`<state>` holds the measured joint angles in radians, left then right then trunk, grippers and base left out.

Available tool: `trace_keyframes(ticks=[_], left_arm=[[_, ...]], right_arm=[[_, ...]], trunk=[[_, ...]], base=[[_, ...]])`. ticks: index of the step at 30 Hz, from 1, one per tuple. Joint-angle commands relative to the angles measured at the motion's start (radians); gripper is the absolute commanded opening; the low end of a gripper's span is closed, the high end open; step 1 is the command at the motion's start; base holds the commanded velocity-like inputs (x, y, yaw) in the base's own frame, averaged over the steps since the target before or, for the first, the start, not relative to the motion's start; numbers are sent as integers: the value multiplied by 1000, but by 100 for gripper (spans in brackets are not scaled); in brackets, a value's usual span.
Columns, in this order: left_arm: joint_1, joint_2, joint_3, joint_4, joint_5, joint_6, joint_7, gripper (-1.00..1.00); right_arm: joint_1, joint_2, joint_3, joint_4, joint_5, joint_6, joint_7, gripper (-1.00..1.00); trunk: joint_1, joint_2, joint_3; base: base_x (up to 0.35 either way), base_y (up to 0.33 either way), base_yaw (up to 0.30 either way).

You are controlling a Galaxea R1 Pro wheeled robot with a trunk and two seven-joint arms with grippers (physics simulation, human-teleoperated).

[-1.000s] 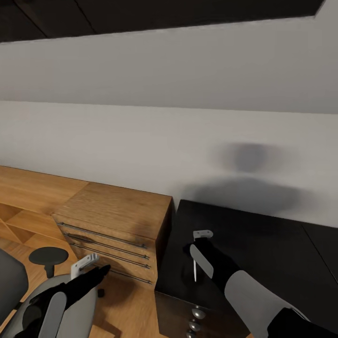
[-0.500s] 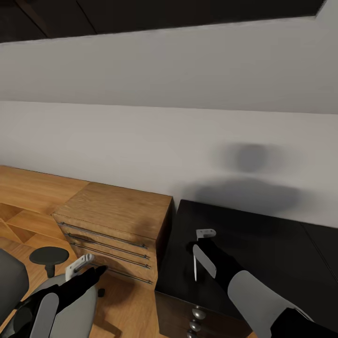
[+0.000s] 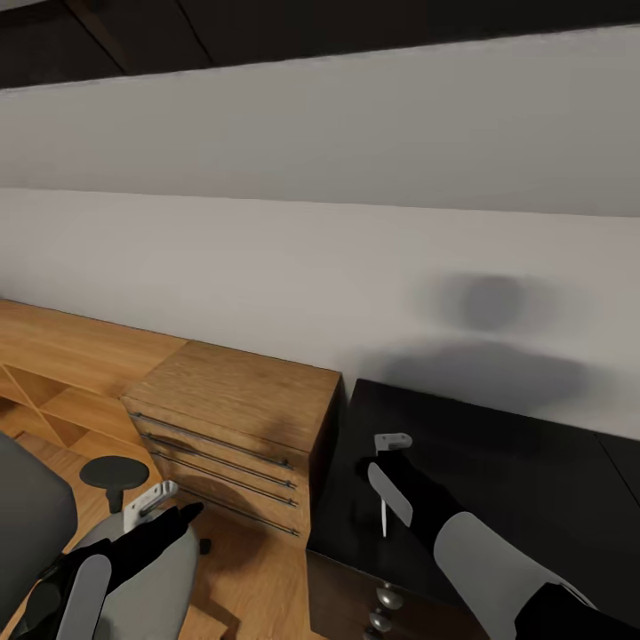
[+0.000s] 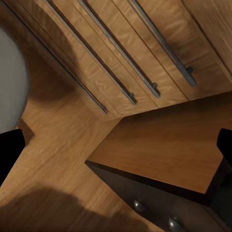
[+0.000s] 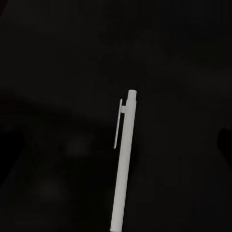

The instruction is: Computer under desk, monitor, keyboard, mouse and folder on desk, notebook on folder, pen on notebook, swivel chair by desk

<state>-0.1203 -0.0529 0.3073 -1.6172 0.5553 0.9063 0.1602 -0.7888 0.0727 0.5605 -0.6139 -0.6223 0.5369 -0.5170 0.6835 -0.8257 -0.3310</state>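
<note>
Pen step in hand: right gripper (image 3: 384,516) fingers apart, empty, above white pen (image 5: 123,164) on black worktop (image 3: 516,462). Left gripper (image 3: 173,508) fingers apart, empty, over swivel chair (image 3: 142,587). Next: locate notebook, lay pen on top.

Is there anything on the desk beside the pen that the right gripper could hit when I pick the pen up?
Nothing visible. The right gripper is open above the pen, which lies on a bare black part of the desk. The right wrist view shows the pen against plain dark surface. The notebook isn't visible here.
</note>
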Motion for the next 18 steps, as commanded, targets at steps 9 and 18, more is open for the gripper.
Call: trace_keyframes(ticks=[9, 18], left_arm=[[-1, -2, 1, -1, 11, 5, 8, 100], [-1, -2, 1, -1, 11, 5, 8, 100]], right_arm=[[-1, -14, 7, 3, -9, -67, -8, 100], [-1, -14, 10, 4, -12, -70, -8, 100]], trunk=[[0, -1, -1], [31, -57, -26]], base=[[0, 0, 3], [0, 0, 0]])
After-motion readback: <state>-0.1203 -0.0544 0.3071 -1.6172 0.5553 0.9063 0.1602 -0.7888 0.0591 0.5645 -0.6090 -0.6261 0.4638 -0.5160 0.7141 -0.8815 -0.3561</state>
